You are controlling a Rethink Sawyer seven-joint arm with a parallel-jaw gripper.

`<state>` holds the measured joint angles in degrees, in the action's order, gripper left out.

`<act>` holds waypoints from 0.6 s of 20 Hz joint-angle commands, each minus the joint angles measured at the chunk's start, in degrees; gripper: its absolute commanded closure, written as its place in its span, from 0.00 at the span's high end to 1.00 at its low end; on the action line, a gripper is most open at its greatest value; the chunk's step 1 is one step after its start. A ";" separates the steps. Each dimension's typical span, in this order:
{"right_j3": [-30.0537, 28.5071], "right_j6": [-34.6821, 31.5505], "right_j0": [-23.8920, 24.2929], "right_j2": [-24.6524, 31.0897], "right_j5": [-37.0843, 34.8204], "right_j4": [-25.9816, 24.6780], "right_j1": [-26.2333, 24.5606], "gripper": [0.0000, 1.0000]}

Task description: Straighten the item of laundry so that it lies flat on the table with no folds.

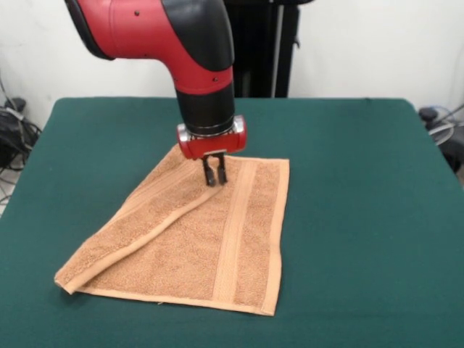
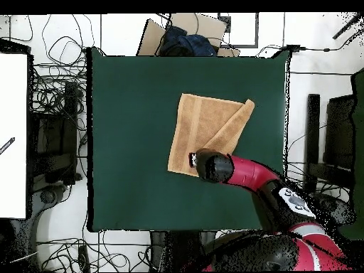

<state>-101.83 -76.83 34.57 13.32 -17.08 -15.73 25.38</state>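
One towel (image 1: pixel 217 239) edge folded (table (image 1: pixel 362 181) roomy)

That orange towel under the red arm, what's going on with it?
A red and black robot arm is trying to spread the towel flat on the green table. Its gripper is down at the towel's far edge, fingers close together, but not yet pinching the cloth. One side of the towel is folded over diagonally, so it is not flat yet.

Tangled cables (image 2: pixel 53 92) (floor, both sides), cardboard box (image 2: pixel 186 32) w/ dark cloth.
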 commanded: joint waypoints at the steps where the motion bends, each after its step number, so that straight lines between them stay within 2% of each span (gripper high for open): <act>1: 3.42 -5.36 -1.83 -0.51 2.97 -3.52 -2.36 0.00; 8: 3.02 -5.84 -2.13 -1.03 3.12 -3.54 -1.78 0.00; 12: 1.46 -5.97 -2.09 -0.88 1.65 -3.00 0.95 0.00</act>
<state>-101.57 -76.83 34.35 13.31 -17.10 -15.75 25.38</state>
